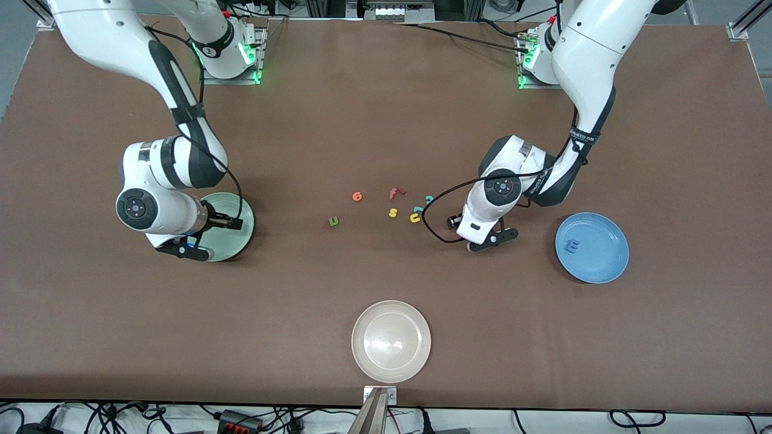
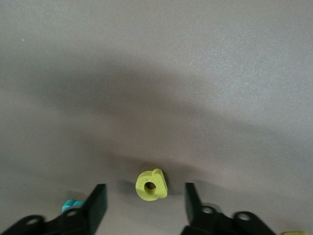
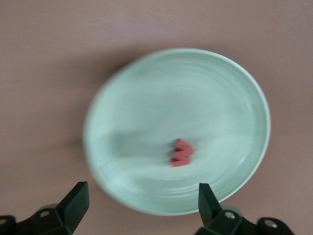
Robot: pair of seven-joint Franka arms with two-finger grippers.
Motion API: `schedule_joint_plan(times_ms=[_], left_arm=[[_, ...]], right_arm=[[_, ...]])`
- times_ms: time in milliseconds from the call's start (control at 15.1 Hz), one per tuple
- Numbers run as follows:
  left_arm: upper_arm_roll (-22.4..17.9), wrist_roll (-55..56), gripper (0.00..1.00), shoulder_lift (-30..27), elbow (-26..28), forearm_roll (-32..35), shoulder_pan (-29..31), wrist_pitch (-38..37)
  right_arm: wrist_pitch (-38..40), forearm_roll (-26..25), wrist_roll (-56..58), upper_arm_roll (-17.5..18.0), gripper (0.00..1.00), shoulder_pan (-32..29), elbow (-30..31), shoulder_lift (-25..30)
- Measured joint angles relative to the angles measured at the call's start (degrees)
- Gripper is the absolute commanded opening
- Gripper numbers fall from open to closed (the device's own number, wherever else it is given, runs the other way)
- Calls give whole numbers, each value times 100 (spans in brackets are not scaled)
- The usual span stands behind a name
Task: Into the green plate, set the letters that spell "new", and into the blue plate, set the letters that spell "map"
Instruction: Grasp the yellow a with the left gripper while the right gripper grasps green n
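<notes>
Nearest the front camera sits the cream-white plate [image 1: 391, 341], no part of either word and left bare. Farther up the table, at the left arm's end, the blue plate [image 1: 592, 248] already carries the blue-purple "m" [image 1: 572, 245], so "map" is a third done. The left gripper [image 2: 146, 203] is down at the table beside that plate, its fingers [image 2: 96, 205] partly apart with the yellow "a" [image 2: 151, 185] lying flat between them and a gap on each side; this looks like a straddle set up for a pinch, with nothing gripped. At the right arm's end the right gripper [image 3: 142, 205] hangs over the green plate [image 3: 254, 93] with its jaws wide and empty, and the red-pink "w" [image 3: 182, 153] lies in the plate under them, probably just let go. Farther from the camera, in mid-table, lie the waiting pieces: the dark green "n" [image 1: 333, 221], the orange "e" [image 1: 357, 196], and a cluster of the yellow "s" [image 1: 392, 212], the red "f" [image 1: 395, 193], the yellow "u" [image 1: 415, 218] and small teal letters [image 1: 420, 208], among which the "p" presumably is.
</notes>
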State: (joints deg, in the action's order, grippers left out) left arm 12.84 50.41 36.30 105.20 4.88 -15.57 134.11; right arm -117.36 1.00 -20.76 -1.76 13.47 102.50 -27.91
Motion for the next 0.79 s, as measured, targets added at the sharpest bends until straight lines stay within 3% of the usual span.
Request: schedule_joint_plan(times_ms=[132,330,462,595,793], left_arm=[[0,0,61,31,1,0,-1,0],[1,0,42,94,1,0,-4,70],[13,-2,23,102,-6,0,-8,121],[14,-3,12,101,-11,0,-9,132],[10,-42,9,98,-20,0,-6,132]], right_arm=[[52,6,-3,28,100,449,-173,27],[34,7,-15,38,100,1119,-383,-69],[-38,7,101,91,100,1274,-605,-261],[-75,7,176,154,99,1395,-880,-534],[-305,7,191,177,82,1682,-1212,-947]])
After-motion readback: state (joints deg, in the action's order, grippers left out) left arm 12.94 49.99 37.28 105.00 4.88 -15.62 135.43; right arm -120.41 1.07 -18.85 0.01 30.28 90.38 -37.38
